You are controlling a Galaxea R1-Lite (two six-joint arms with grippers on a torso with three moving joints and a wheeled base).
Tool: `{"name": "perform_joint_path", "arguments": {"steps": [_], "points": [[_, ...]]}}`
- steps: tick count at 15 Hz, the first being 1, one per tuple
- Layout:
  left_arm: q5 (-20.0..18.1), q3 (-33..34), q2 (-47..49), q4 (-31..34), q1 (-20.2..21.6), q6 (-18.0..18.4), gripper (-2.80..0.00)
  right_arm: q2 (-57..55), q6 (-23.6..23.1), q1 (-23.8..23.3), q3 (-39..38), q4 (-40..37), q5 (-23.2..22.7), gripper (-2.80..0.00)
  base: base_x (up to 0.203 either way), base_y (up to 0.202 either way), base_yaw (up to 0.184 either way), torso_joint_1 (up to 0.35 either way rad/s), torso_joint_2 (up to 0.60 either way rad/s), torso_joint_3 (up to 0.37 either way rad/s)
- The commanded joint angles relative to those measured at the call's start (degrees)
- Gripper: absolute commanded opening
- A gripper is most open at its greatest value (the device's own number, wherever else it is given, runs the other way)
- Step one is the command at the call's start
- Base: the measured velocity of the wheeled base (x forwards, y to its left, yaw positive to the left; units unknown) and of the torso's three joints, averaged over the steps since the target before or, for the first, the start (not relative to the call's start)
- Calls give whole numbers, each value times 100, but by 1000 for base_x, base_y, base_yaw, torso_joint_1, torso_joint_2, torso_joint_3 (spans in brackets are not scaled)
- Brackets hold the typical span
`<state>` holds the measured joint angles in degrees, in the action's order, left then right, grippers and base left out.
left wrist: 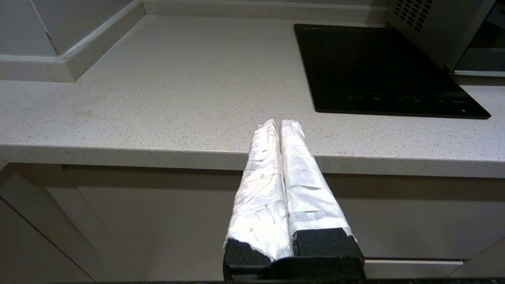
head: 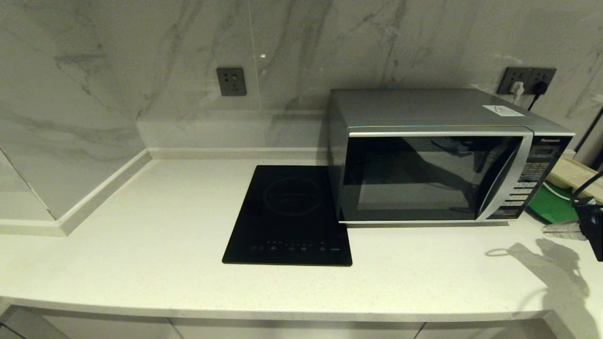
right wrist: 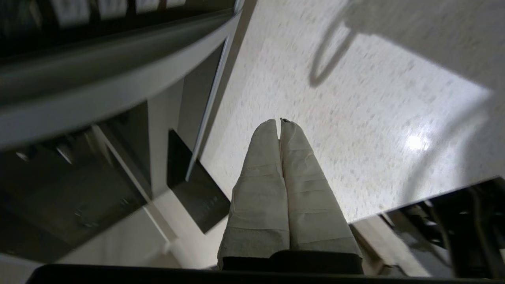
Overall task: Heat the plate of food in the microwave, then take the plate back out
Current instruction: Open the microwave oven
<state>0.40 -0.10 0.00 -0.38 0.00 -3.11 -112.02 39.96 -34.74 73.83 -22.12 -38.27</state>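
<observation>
I read this as the opening step: the microwave (head: 438,160) door is shut, so nothing is heating yet. Going left to right, my left gripper (left wrist: 280,123) sits parked in front of the worktop (head: 141,235) edge, its taped fingers pressed together on nothing. Next comes one black induction hob (head: 289,214), then the one silver Panasonic microwave touching its right edge. My right gripper (right wrist: 279,121) hovers over bare worktop just off the microwave's lower right front corner, fingers together and empty; in the head view I catch its pale taped fingers and dark body at the far right. I count no plate of food in any view; only a green tray (head: 551,205) edge shows behind the microwave's right side. My next move, I judge, needs the door opened by its curved handle (head: 506,181).
</observation>
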Motion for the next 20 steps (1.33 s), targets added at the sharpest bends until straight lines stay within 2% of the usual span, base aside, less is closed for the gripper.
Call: {"name": "perform_joint_path", "arguments": {"steps": [1,3,5,10,16,20], "points": [[3,1,0,-6,0,-6,-280,-547,149,-200,111,38,-229,-280,0,0,0,0,0,0],[3,-8,0,-6,0,-6,-280,-947,341,-251,410,41,-394,-280,0,0,0,0,0,0],[3,1,0,-6,0,-6,-280,-1261,398,-312,718,26,-889,-280,0,0,0,0,0,0],[3,1,0,-6,0,-6,-280,-1905,686,-322,1594,-42,-1605,-280,0,0,0,0,0,0],[3,1,0,-6,0,-6,-280,-2684,749,-302,2515,-63,-1668,-280,0,0,0,0,0,0],[3,1,0,-6,0,-6,-280,-2931,864,-120,3137,-423,-1667,-280,0,0,0,0,0,0]]}}
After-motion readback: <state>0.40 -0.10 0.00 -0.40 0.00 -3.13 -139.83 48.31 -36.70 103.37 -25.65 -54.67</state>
